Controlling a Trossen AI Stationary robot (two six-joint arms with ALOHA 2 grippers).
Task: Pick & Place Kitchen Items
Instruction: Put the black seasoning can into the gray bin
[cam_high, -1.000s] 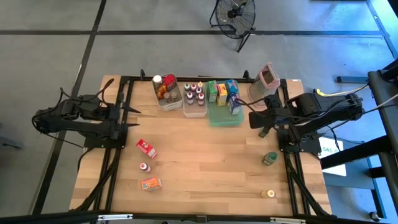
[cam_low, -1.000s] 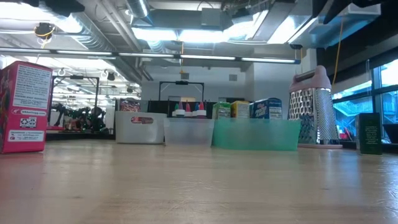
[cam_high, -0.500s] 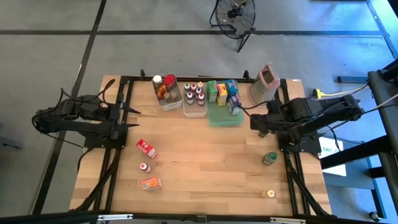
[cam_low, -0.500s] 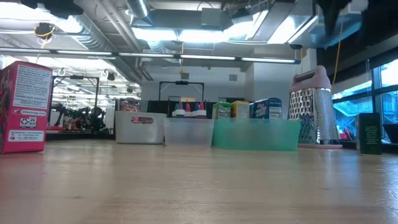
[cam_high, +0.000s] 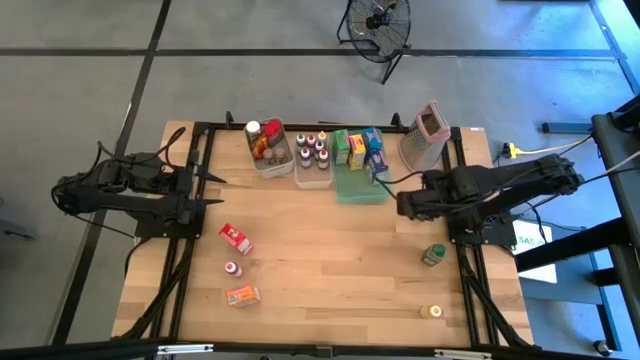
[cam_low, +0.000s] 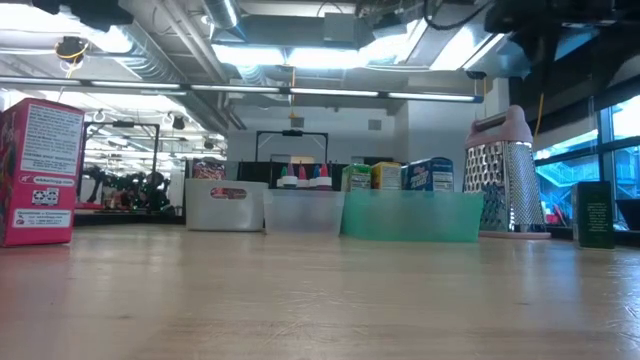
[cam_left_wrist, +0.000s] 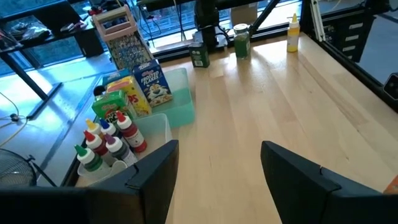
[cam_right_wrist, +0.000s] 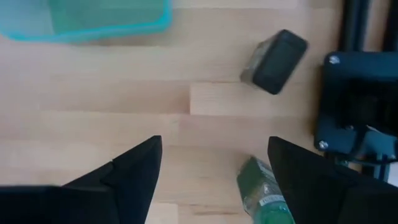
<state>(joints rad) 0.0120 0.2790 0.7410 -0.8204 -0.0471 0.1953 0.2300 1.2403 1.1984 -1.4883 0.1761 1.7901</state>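
Since the earlier frame, the right end effector (cam_high: 404, 203) had shifted left and lower, right of centre in the high view, beside the green tray (cam_high: 360, 190). The left end effector (cam_high: 216, 178) waited at middle left. In the low view, a red box (cam_low: 38, 172) stood at far left on the worktop (cam_low: 320, 300). The left wrist view showed its fingers (cam_left_wrist: 152, 180) spread apart. The right wrist view showed parted fingers (cam_right_wrist: 134, 165) above a green bottle (cam_right_wrist: 264, 196) at bottom right.

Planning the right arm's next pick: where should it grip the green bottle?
Grip the green bottle across its body, coming straight down. It stands upright in the right wrist view, with bare table around it. The right gripper, jaws open, is nearest.
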